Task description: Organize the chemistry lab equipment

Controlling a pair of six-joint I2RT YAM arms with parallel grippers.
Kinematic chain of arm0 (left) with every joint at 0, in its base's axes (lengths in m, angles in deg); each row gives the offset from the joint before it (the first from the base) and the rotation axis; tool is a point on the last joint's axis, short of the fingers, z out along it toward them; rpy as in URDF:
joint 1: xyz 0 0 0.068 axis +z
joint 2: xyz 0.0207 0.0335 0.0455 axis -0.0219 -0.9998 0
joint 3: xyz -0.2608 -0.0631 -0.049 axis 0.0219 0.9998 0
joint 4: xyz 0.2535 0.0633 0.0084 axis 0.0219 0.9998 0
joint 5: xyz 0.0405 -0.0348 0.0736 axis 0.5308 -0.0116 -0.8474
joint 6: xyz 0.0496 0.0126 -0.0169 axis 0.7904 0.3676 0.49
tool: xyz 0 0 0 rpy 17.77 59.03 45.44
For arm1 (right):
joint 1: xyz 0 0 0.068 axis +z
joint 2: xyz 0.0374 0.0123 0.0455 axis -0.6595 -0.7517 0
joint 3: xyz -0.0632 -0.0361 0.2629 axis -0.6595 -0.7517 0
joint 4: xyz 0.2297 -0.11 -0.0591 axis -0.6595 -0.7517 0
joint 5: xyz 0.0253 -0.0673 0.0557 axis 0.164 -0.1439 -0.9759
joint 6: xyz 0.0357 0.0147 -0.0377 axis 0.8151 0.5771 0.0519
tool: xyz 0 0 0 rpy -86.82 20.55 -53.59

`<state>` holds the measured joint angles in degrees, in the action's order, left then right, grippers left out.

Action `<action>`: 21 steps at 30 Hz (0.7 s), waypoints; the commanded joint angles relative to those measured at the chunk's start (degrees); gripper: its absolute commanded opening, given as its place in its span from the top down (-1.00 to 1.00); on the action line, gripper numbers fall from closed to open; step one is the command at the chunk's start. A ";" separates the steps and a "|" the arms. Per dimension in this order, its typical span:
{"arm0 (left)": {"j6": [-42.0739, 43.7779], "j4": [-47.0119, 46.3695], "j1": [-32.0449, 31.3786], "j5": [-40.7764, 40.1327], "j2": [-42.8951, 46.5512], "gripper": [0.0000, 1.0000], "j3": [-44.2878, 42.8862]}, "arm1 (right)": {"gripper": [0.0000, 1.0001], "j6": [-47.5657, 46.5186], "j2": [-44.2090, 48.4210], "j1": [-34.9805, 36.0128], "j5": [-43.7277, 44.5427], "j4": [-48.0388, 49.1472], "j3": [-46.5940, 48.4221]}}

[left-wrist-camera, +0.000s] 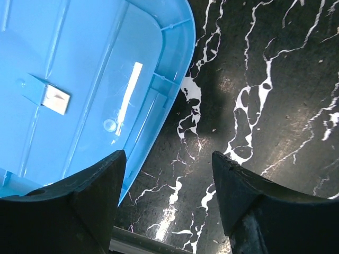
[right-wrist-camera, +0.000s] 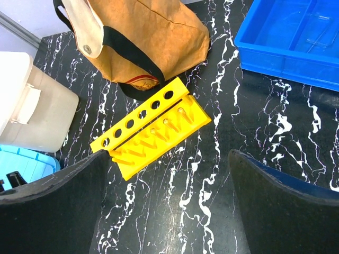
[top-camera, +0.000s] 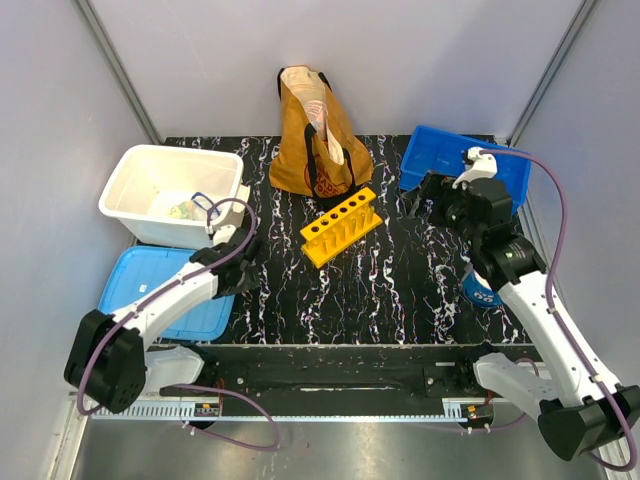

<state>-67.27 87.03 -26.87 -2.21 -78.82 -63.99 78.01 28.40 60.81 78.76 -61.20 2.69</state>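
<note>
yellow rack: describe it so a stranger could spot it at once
On the black marbled table, find the brown bag at the far edge. Just in front of it lies the yellow rack, at a slant. It alone is bright yellow, with six round holes in a row.

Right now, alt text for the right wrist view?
A yellow six-hole test-tube rack sits on the black marbled table ahead of the open right hand. A brown tote bag stands behind it, a blue tray upper right, a white bin left.
</note>
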 commanded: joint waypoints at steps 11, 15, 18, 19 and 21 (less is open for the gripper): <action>-3.25 -8.31 0.34 4.53 -7.38 -0.11 4.60 | -0.97 -1.86 6.26 0.14 2.31 1.17 -2.39; -3.78 -8.22 -0.27 6.29 -7.65 0.06 4.87 | -0.98 -1.94 6.87 0.05 2.92 1.09 -3.18; -5.18 -6.99 -1.23 6.91 -7.64 0.24 4.61 | -0.96 -1.15 6.61 0.22 2.49 1.52 -4.94; -5.36 -6.99 -1.67 7.35 -7.64 0.31 4.52 | -0.96 -0.72 6.44 0.14 2.22 1.44 -5.29; -6.06 -6.47 -3.16 7.18 -7.99 0.42 3.73 | -0.96 -0.28 6.44 0.14 1.78 1.35 -5.73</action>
<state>-69.98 81.72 -27.65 0.96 -85.97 -59.57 77.14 34.37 60.81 80.14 -61.20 -2.28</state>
